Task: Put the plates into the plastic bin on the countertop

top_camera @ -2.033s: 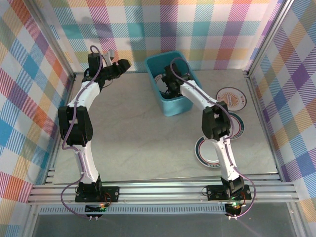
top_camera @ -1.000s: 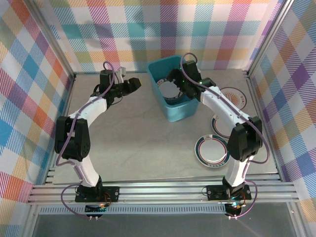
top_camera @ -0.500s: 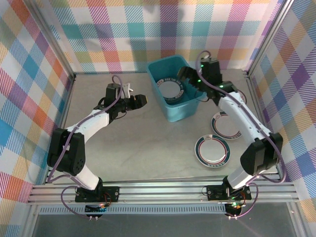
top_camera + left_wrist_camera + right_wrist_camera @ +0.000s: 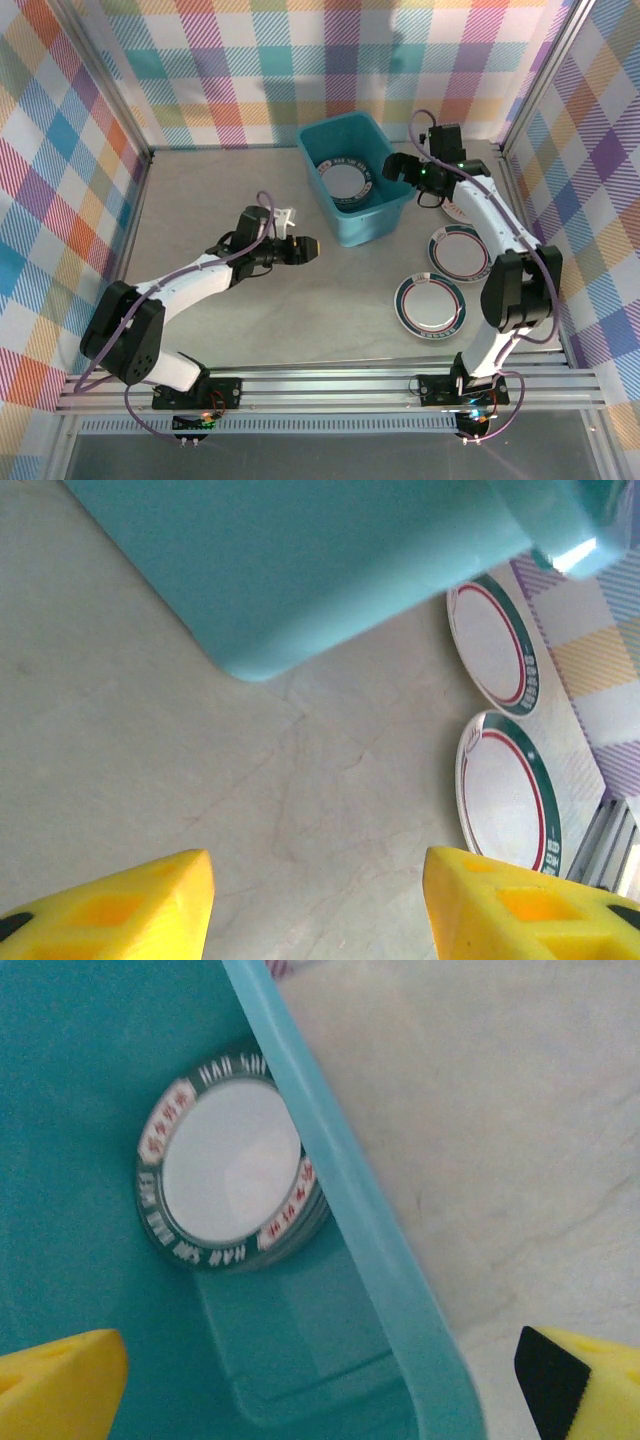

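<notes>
Three plates [image 4: 430, 303] lie flat on the counter [image 4: 330, 300], nearer the wide-spread, empty right tool [image 4: 397, 166] than the half-spread left tool [image 4: 308, 248].

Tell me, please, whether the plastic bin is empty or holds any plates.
Not empty: a plate with a patterned rim lies flat inside the plastic bin.

The right pincer [image 4: 396, 166] has come out of the teal-blue plastic bin [image 4: 372, 225], leaving a round white dark-rimmed plate [image 4: 347, 181] inside. The left pincer [image 4: 312, 248] has drawn back, nearer the bin.
</notes>
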Controlling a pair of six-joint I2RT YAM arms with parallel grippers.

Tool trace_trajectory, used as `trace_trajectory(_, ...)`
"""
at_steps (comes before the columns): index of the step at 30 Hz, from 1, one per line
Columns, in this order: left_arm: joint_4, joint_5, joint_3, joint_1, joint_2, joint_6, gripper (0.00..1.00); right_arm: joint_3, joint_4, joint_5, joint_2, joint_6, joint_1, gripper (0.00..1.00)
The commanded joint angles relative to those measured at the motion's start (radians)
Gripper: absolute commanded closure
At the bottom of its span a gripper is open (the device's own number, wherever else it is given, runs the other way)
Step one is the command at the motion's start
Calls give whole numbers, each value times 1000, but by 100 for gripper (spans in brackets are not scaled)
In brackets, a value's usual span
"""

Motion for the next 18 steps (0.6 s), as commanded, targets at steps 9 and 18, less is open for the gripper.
trace_trajectory(9, 59, -14, 52, -165, 91, -18, 43, -44, 43, -321, -27, 24, 6, 6)
trace_trajectory(18, 55, 7, 136, -271, 209, -7, 43, -57, 19, -385, -47, 20, 82, 8)
